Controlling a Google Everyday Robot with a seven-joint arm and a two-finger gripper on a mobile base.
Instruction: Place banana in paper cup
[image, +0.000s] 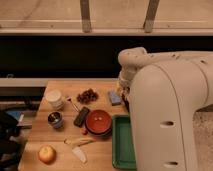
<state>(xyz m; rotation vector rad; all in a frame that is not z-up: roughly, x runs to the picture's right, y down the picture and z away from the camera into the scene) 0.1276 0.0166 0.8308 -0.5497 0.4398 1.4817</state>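
Camera view catches my gripper (124, 99) mostly tucked behind my own white arm (165, 115), over the right side of the wooden table (37, 132) just beside a blue object (114, 97); whether it is spread or closed I cannot tell. The banana (79, 142) lies on the table near the front, between the apple (47, 154) and the red bowl (98, 122), well apart from the paper cup (53, 98) standing at the back left.

Gripper (125, 100) mostly hidden behind arm (167, 105), just right of blue obj (114, 97); green tray (120, 145) partly covered, btm edge in view.
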